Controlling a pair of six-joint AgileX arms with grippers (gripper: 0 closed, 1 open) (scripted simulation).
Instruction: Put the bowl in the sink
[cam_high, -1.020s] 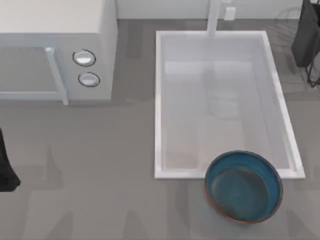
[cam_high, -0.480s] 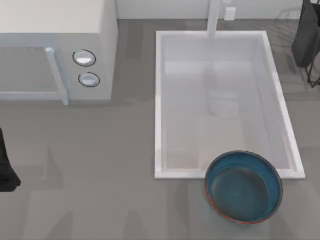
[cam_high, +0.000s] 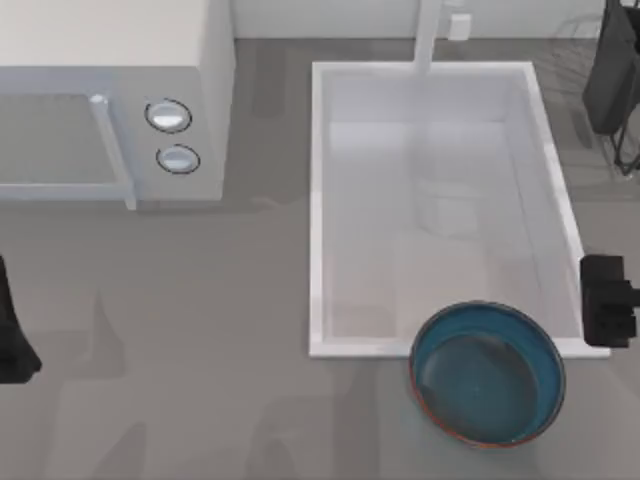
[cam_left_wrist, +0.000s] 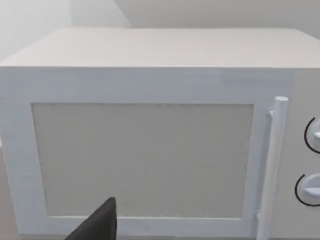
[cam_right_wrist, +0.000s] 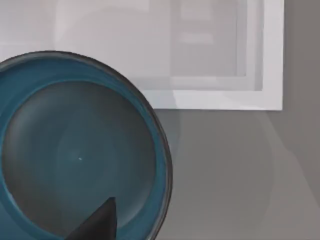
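1. The bowl (cam_high: 488, 373) sits upright on the grey surface (cam_high: 200, 330), at the near right corner of the sink (cam_high: 318, 200); its far edge overlaps the sink's front rim in the top view.
2. The right gripper (cam_high: 607, 300) is at the top view's right edge, just beside the sink's near right corner and close to the bowl; whether its fingers are apart or together cannot be told.
3. In the right wrist view, a dark finger (cam_right_wrist: 97, 222) shows over the bowl's teal inside.
4. The left arm (cam_high: 12, 335) is parked at the left edge, facing the microwave (cam_left_wrist: 150, 140).
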